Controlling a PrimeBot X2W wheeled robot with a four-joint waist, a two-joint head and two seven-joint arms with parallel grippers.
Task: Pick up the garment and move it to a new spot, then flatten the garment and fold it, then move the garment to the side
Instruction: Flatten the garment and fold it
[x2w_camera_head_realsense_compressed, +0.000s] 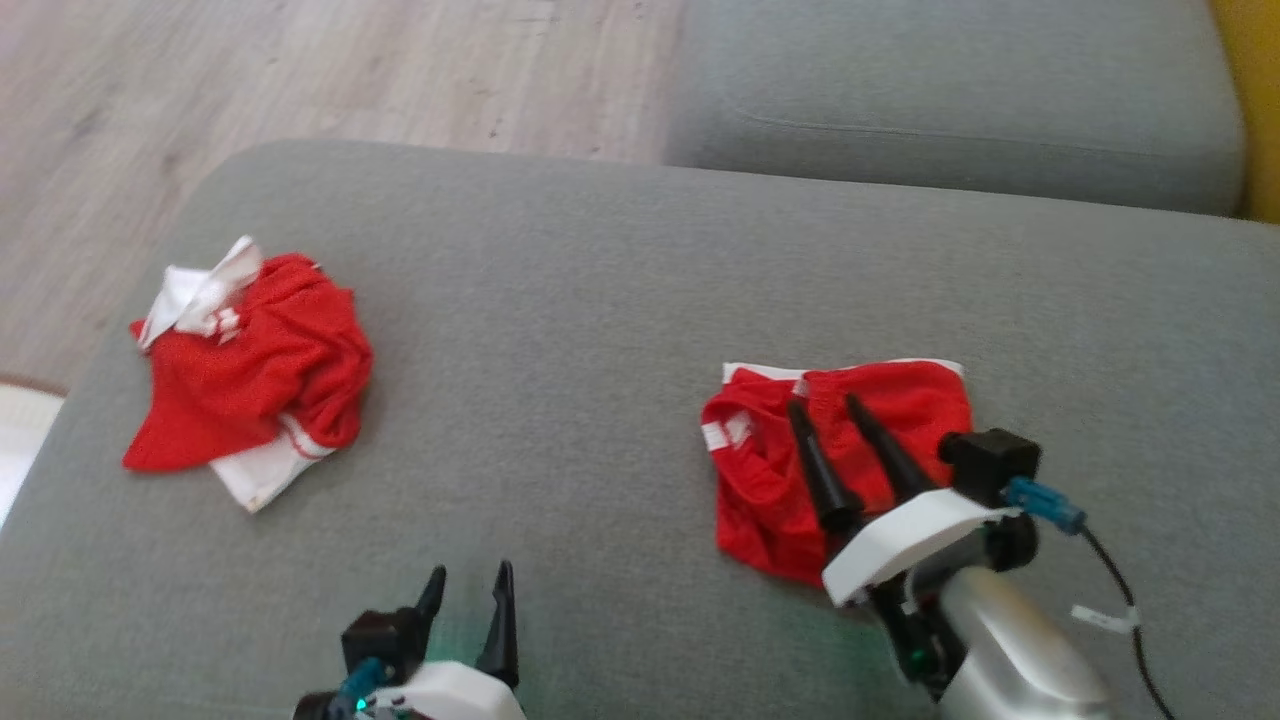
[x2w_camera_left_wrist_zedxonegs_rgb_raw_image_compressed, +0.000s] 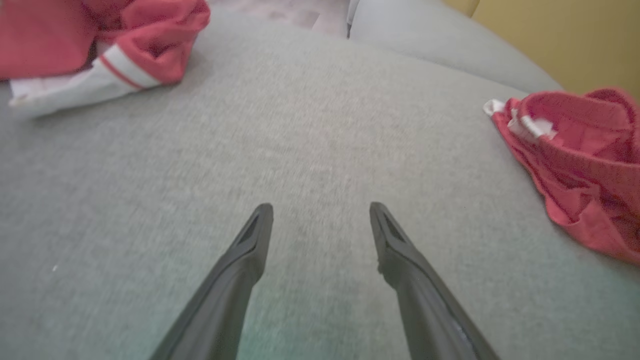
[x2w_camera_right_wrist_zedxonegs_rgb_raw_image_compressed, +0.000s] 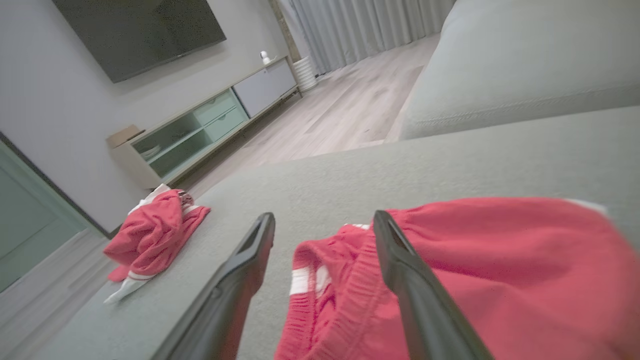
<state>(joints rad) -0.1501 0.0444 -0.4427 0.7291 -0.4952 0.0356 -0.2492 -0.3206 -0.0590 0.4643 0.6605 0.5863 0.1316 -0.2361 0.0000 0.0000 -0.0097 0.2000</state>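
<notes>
At lower right, the right gripper (x2w_camera_head_realsense_compressed: 822, 402), fingers apart, sits over the red garment (x2w_camera_head_realsense_compressed: 925, 415); left gripper (x2w_camera_head_realsense_compressed: 470, 568), bottom centre, likewise spread

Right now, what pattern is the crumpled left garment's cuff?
Cuff: white with a red stripe; left wrist view.

The sofa (x2w_camera_head_realsense_compressed: 560, 300) is grey; the floor (x2w_camera_head_realsense_compressed: 300, 70) beyond it is pale wood-grain. On the sofa, the left garment (x2w_camera_head_realsense_compressed: 250, 380) is red with white, red-striped trim, the right garment (x2w_camera_head_realsense_compressed: 760, 470) red with white edging.
</notes>
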